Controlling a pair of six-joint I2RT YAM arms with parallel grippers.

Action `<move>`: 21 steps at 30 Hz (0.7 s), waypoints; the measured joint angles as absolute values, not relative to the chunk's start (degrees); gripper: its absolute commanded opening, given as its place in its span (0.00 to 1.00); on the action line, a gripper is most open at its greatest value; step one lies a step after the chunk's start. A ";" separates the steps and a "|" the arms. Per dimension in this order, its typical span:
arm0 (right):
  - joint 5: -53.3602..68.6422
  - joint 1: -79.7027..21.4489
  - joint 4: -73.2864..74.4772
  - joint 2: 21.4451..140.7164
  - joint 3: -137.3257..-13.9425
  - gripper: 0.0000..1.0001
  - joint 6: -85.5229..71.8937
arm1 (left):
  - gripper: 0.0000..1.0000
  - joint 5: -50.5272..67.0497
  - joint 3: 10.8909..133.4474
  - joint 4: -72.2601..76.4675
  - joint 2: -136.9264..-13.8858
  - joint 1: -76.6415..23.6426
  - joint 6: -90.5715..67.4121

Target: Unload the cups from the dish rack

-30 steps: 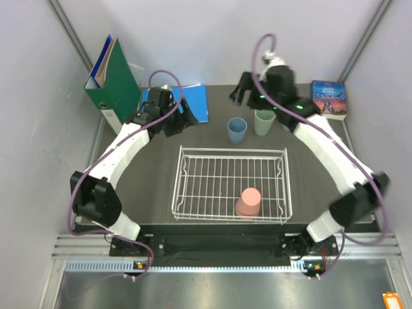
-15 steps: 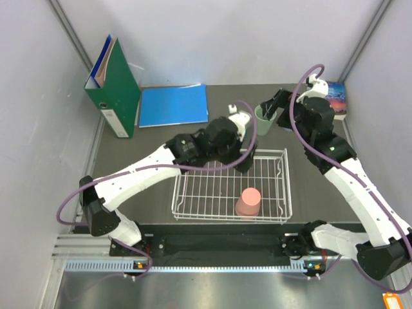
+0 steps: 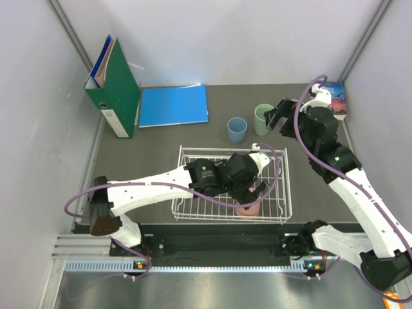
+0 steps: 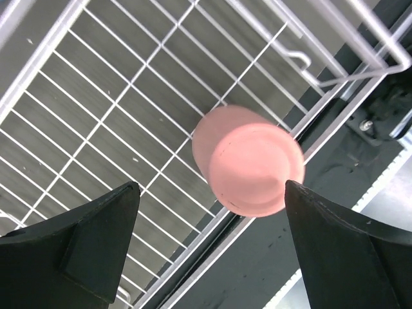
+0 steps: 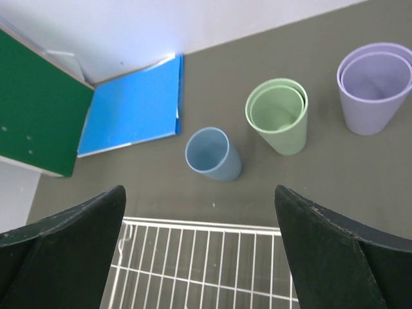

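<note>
A salmon pink cup [image 4: 248, 168] stands upside down near the front edge of the white wire dish rack [image 4: 129, 96]. My left gripper [image 4: 210, 185] hangs open right above it, one finger on each side, not touching. From above, the left gripper [image 3: 252, 192] covers most of the pink cup [image 3: 246, 209] in the rack [image 3: 177, 193]. My right gripper [image 5: 199, 190] is open and empty over the table behind the rack [image 5: 206, 257]. A dusty blue cup [image 5: 212, 153], a sage green cup [image 5: 278, 114] and a lavender cup [image 5: 373, 90] stand upright on the table behind the rack.
A green binder [image 3: 116, 84] stands at the back left, with a blue folder [image 3: 174, 105] lying flat beside it. A book [image 3: 336, 96] lies at the back right, partly behind the right arm [image 3: 328, 154]. Grey walls close in the table on three sides.
The left arm swept from the back left across the rack to above the pink cup. The right gripper moved to the right. Both grippers opened wider.
</note>
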State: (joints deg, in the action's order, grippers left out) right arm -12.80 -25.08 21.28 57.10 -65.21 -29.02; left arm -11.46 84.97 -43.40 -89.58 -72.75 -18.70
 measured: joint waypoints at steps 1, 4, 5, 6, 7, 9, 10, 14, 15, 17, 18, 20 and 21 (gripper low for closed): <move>-12.75 -25.08 21.50 56.97 -64.84 0.98 -29.04 | 0.99 -11.49 84.58 -43.35 -89.95 -72.77 -18.74; -12.60 -25.08 22.50 56.84 -64.18 0.98 -29.06 | 0.99 -11.49 83.74 -41.91 -90.76 -72.86 -19.33; -12.58 -25.08 22.94 56.80 -64.16 0.98 -29.04 | 0.99 -11.44 83.55 -41.39 -90.89 -72.86 -19.44; -12.56 -25.08 23.24 56.73 -64.16 0.98 -29.02 | 0.99 -11.42 83.48 -40.86 -91.00 -72.88 -19.51; -12.53 -25.08 23.55 56.62 -64.16 0.98 -29.02 | 0.99 -11.38 83.48 -40.40 -91.20 -72.93 -19.57; -12.43 -25.08 23.86 56.34 -64.16 0.98 -28.97 | 0.99 -11.16 83.48 -39.44 -91.57 -72.93 -19.70; -12.40 -25.08 23.94 56.23 -64.16 0.98 -28.97 | 0.99 -11.07 83.48 -38.94 -91.74 -72.93 -19.81; -12.32 -25.08 24.16 55.86 -64.16 0.98 -28.84 | 0.99 -11.25 83.48 -38.33 -91.90 -72.97 -20.05; -12.27 -25.08 24.16 55.86 -64.16 0.98 -28.62 | 0.99 -11.49 83.48 -38.26 -91.90 -72.99 -20.18; -11.92 -25.08 24.21 55.86 -64.16 0.98 -28.40 | 0.99 -12.16 83.48 -38.24 -91.90 -73.03 -20.49; -11.44 -25.08 24.29 55.86 -64.16 0.98 -28.08 | 0.99 -13.04 83.50 -38.24 -91.90 -73.10 -20.91; -10.17 -25.08 24.82 55.86 -64.16 0.98 -27.44 | 0.99 -14.72 83.50 -38.24 -91.88 -73.21 -21.34; -9.30 -25.08 25.43 55.86 -64.16 0.98 -26.85 | 0.99 -16.71 83.50 -38.24 -91.79 -73.25 -21.93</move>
